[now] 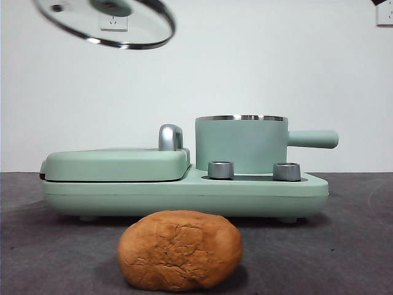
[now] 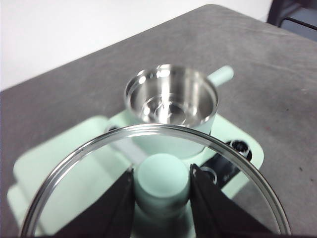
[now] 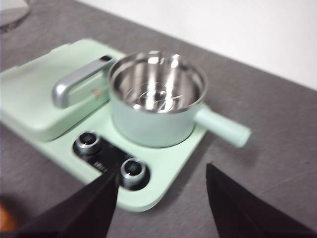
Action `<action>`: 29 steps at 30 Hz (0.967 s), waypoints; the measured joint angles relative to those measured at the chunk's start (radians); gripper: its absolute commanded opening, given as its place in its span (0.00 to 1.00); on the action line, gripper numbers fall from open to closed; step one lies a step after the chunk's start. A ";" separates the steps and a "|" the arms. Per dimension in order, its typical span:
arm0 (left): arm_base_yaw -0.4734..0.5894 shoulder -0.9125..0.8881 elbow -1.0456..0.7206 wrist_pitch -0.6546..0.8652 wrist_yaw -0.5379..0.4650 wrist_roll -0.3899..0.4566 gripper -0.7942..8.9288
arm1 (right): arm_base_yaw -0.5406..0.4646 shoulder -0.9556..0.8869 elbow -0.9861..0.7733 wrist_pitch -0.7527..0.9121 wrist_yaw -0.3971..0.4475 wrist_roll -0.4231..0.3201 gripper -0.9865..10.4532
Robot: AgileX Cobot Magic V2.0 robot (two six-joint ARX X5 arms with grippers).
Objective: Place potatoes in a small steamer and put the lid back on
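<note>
The potato (image 1: 180, 250), an orange-brown cracked lump, lies on the dark table in front of the appliance. The small steamer (image 1: 241, 144), a mint-green pot with a steel rim and a side handle, stands uncovered on the appliance's right half; its bare steel inside shows in both wrist views (image 2: 171, 96) (image 3: 157, 89). The glass lid (image 1: 107, 21) hangs tilted high at the upper left. My left gripper (image 2: 162, 186) is shut on the lid's mint-green knob (image 2: 162, 178). My right gripper (image 3: 161, 198) hovers part open, high in front and to the right of the appliance, holding nothing.
The mint-green appliance base (image 1: 184, 190) carries a flat hinged griddle cover (image 1: 116, 163) with a chrome handle (image 1: 170, 137) on its left and two steel dials (image 1: 221, 169) (image 1: 286, 171) in front of the pot. A white wall stands behind.
</note>
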 measured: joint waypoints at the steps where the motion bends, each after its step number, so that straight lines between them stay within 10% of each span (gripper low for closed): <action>1: 0.000 -0.029 -0.029 -0.001 -0.011 -0.011 0.09 | 0.012 0.004 0.000 -0.006 -0.008 -0.001 0.33; 29: 0.002 -0.316 -0.175 -0.192 -0.141 -0.152 0.09 | 0.570 0.529 0.000 0.047 -0.109 -0.099 0.41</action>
